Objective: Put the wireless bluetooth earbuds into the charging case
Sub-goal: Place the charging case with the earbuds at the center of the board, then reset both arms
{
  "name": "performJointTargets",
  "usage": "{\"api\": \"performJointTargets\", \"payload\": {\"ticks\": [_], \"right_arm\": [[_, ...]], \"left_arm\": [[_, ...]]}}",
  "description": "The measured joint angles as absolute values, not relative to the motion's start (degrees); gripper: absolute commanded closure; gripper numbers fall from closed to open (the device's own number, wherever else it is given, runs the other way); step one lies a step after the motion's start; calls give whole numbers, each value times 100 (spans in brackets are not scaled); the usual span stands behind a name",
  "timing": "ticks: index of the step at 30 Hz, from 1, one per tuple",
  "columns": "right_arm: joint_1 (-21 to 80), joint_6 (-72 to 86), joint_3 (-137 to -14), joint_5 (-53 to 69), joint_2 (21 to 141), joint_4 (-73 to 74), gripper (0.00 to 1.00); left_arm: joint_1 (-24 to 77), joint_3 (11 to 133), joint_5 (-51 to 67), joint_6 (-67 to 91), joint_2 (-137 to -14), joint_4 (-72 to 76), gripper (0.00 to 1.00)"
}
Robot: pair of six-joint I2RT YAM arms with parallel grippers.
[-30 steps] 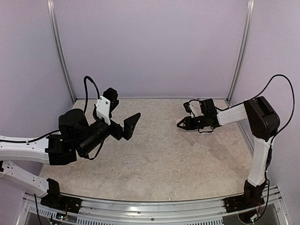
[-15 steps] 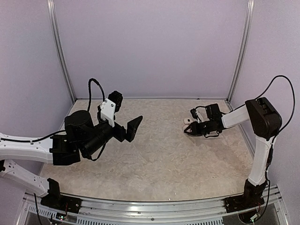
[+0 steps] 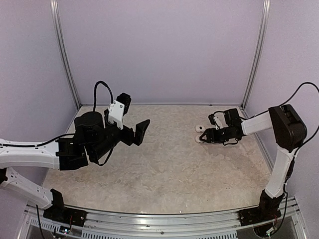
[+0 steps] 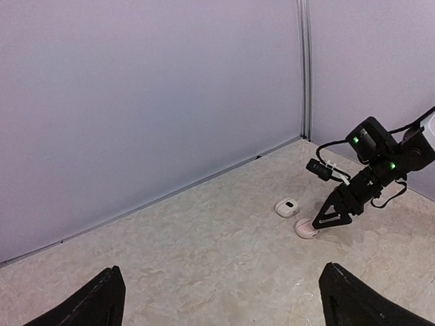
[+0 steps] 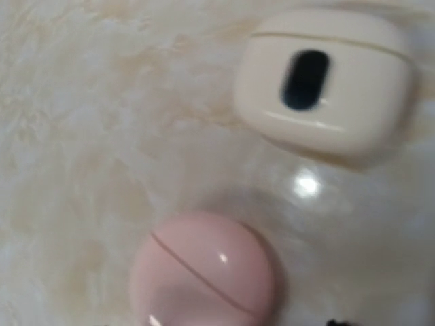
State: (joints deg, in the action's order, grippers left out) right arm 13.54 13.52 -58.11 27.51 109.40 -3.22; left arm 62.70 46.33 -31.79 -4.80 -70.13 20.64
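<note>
1. No earbuds show; the shut pink case (image 5: 204, 278) lies on the table (image 3: 164, 169), with the white case (image 5: 326, 81) just beside it.
2. The pink case is probably light, rigid and slippery: grip its sides below the seam.
3. The right pincer (image 4: 322, 221) sits at the pink case, its jaws opening; the left pincer (image 4: 222, 270) gapes, well away.

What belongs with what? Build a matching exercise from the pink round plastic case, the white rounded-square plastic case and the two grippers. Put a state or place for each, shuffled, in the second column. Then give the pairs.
Column one
1. pink round plastic case
2. white rounded-square plastic case
3. left gripper
4. right gripper

Column two
A. wide open, far from both cases
B. bears a dark oval mark
C. lowered to the two cases
D. the case closest to a gripper's tips

Pairs: 1-D, 2-B, 3-A, 4-C
</note>
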Motion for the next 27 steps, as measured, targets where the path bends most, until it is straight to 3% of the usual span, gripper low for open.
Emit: {"api": "performJointTargets", "payload": {"ticks": [4, 7, 8, 18, 27], "right_arm": [[1232, 1286, -5712, 2565, 10621, -172, 17], [1175, 1177, -5708, 2436, 10318, -25, 2], [1166, 1194, -5708, 2408, 10228, 12, 1], [1155, 1120, -5286, 2565, 8606, 3, 0], [1155, 1162, -3642, 2515, 7098, -576, 1]], "left_arm": [[5881, 4827, -3011, 10, -7030, 1719, 1], [5505, 4901, -2731, 467, -7026, 1455, 1], [5347, 4936, -2646, 624, -7028, 1317, 1], [3483, 5120, -1977, 2008, -6849, 110, 1], [3378, 4237, -1660, 2779, -6694, 3, 1]]}}
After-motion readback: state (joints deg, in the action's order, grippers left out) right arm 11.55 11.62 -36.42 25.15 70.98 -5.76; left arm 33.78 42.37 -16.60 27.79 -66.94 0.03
